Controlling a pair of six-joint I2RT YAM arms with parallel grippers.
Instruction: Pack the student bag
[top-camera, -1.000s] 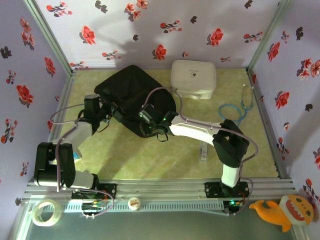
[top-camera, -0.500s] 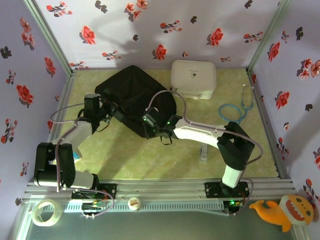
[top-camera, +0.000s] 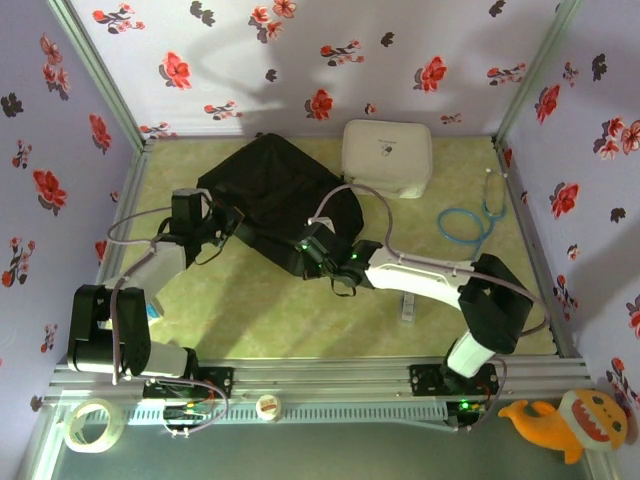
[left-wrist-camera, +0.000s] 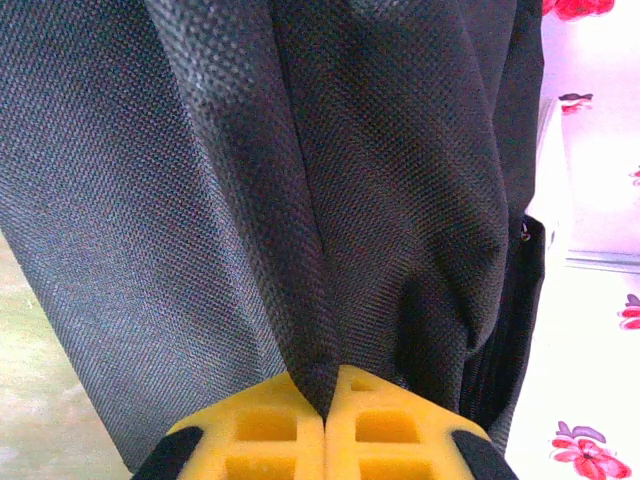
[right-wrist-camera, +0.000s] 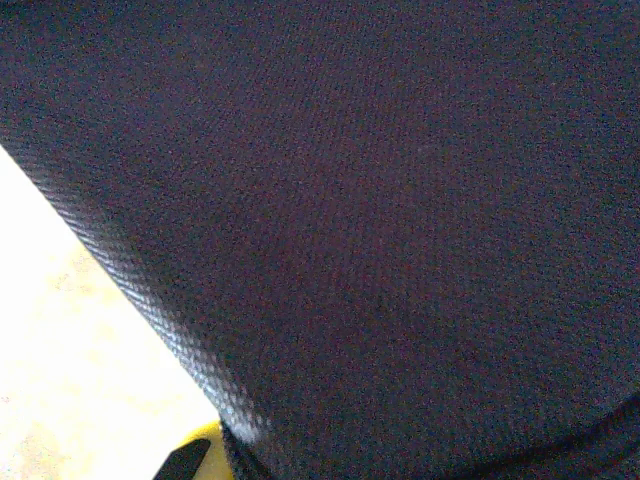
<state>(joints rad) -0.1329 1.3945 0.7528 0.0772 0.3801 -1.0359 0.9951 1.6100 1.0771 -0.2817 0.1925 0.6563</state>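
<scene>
Black fabric on both sides, and I have a hold of it at two points! The bag (top-camera: 275, 195) lies on the green mat (top-camera: 250, 320) at the far middle, just left of the white case (top-camera: 387, 157).

My left claw (top-camera: 225, 220) is at the bag's left edge. In the left wrist view its yellow fingers (left-wrist-camera: 250, 435) are pressed together, and a fold of cloth is pinched up between them. That grip is the same as a second ago, tight all the way through.

Now the right side, where the action is! A second ago my right claw (top-camera: 318, 262) was partly apart over the bag's near edge. Now it is clamped together on that edge. In the right wrist view the weave runs right down to the one yellow fingertip (right-wrist-camera: 207, 433) I can see, though the pinch itself is hidden under the cloth.

My right arm has changed shape too. Its elbow has swung out toward the right wall and the forearm lies lower and longer across the mat. The claw has slid a little right.

And the bag comes along! Its left edge and its right corner both sit slightly further right than before, closer to the case. My left claw has drifted right with it.

The case and the blue loop (top-camera: 462, 222) beyond it lie where they were.
</scene>
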